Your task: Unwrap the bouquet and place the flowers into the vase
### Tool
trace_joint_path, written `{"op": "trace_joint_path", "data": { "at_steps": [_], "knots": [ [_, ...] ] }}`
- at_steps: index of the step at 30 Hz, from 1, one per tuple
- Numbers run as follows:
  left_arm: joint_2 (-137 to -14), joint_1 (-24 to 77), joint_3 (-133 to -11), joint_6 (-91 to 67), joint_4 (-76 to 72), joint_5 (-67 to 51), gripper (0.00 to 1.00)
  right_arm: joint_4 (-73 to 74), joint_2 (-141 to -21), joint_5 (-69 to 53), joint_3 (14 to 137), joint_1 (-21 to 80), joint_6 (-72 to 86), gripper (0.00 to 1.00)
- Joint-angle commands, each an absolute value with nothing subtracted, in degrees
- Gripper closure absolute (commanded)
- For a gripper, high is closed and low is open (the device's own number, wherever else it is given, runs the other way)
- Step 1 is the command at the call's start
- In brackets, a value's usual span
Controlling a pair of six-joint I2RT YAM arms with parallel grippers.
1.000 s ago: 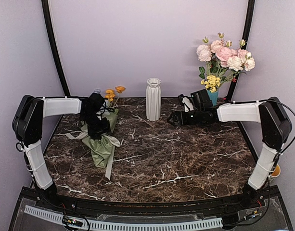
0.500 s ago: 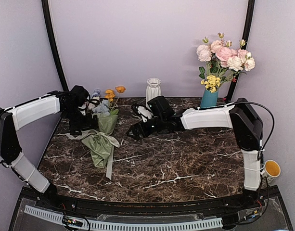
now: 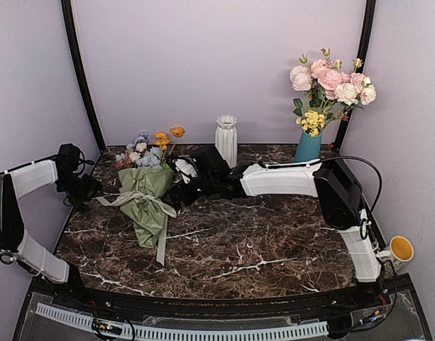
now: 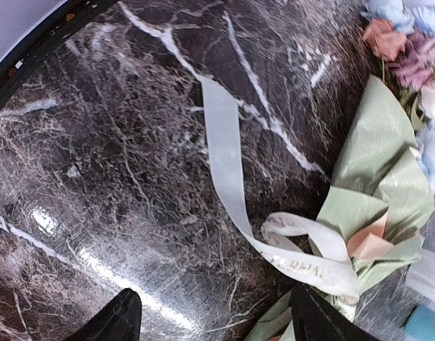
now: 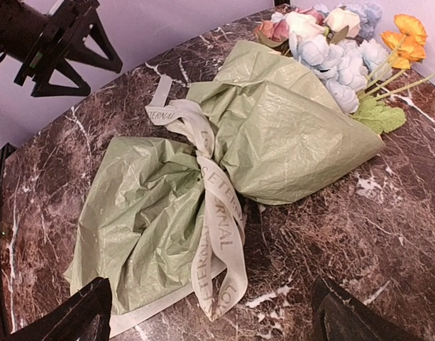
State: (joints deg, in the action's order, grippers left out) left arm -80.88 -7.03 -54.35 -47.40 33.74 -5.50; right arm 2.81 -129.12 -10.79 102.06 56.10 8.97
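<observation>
The bouquet (image 3: 147,193) lies on the dark marble table (image 3: 274,234), its green paper (image 5: 274,128) still tied at the waist with a cream ribbon (image 5: 218,227). The flowers (image 3: 142,153), orange, pale blue and cream, stick out of its far end. The white ribbed vase (image 3: 226,140) stands upright behind, to the right of the flowers. My left gripper (image 3: 88,190) is open just left of the bouquet, over a loose ribbon tail (image 4: 228,170). My right gripper (image 3: 177,195) is open close to the bouquet's right side, and its jaws frame the ribbon's ends (image 5: 213,320).
A teal vase (image 3: 307,145) with pink and white roses (image 3: 331,82) stands at the back right corner. A yellow mug (image 3: 402,249) sits off the table's right edge. Black frame posts (image 3: 81,71) rise at both back corners.
My left gripper has let go of the bouquet and pulled back to the left. My right arm has swept left across the table to the bouquet's right side.
</observation>
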Motion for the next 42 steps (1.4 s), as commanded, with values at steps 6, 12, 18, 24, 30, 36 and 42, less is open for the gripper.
{"op": "trace_joint_path", "data": {
  "at_steps": [6, 12, 18, 24, 30, 36, 42],
  "knots": [
    [-81.3, -11.33, -44.57, -67.22, 15.62, -13.95, 0.34, 1.0, -131.35, -11.85, 103.98, 57.28, 1.73, 0.04],
    [-87.73, -11.34, -43.14, -71.54, 8.37, -18.68, 0.4, -1.41, -130.59, -17.71, 100.89, 54.17, 3.02, 0.1],
    [-93.72, -11.34, -43.63, -72.63, 3.6, -21.88, 0.6, 0.95, -129.94, -17.82, 101.87, 51.51, -2.43, 0.11],
    [-94.55, -11.11, -45.94, -69.63, 6.52, -23.08, 1.0, 2.53, -130.4, -17.31, 102.74, 53.7, -3.62, 0.1],
    [-91.47, -5.9, -44.73, -69.34, 7.59, -25.69, 1.0, 1.75, -131.2, -15.28, 101.27, 58.6, -6.69, 0.05],
    [-89.9, -0.79, -44.97, -68.04, 9.29, -29.0, 1.0, 1.47, -132.36, -15.86, 102.1, 60.02, -8.79, 0.05],
    [-89.29, 1.73, -47.29, -64.2, 11.42, -32.11, 1.0, 1.21, -133.82, -15.9, 102.98, 61.55, -9.68, 0.05]
  ]
}}
